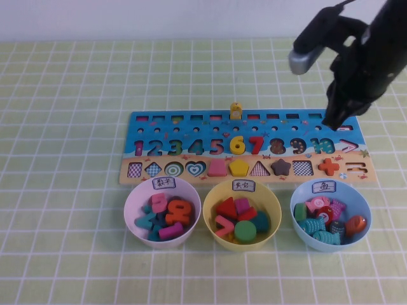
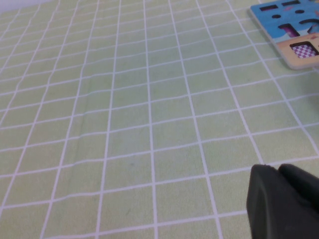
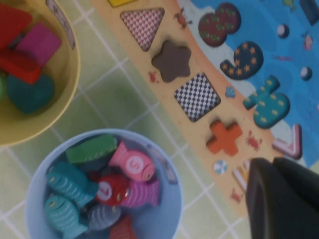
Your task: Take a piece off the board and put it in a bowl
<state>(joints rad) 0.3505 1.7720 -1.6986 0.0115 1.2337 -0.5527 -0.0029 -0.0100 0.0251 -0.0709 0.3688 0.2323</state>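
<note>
The red 7 [image 1: 255, 145] sits in its slot on the blue part of the board [image 1: 315, 176], next to the yellow 6 [image 1: 237, 145]. The lilac bowl [image 1: 130, 204], with a white label on its rim, stands in front of the board's left half and holds several digits. My right gripper [image 1: 331, 122] hangs shut and empty over the board's far right end, well right of the 7. In the right wrist view the right gripper [image 3: 274, 162] is above the board's edge [image 3: 164, 102]; the 7 is out of that view. My left gripper [image 2: 273, 170] is shut over bare cloth.
A yellow bowl [image 1: 210, 202] of shapes and a light blue bowl [image 1: 296, 203] of fish stand in front of the board. A red plus sign [image 1: 328, 167] lies in the tan strip. A small yellow piece [image 1: 236, 111] stands at the board's far edge. The board's corner [image 2: 294, 30] shows in the left wrist view.
</note>
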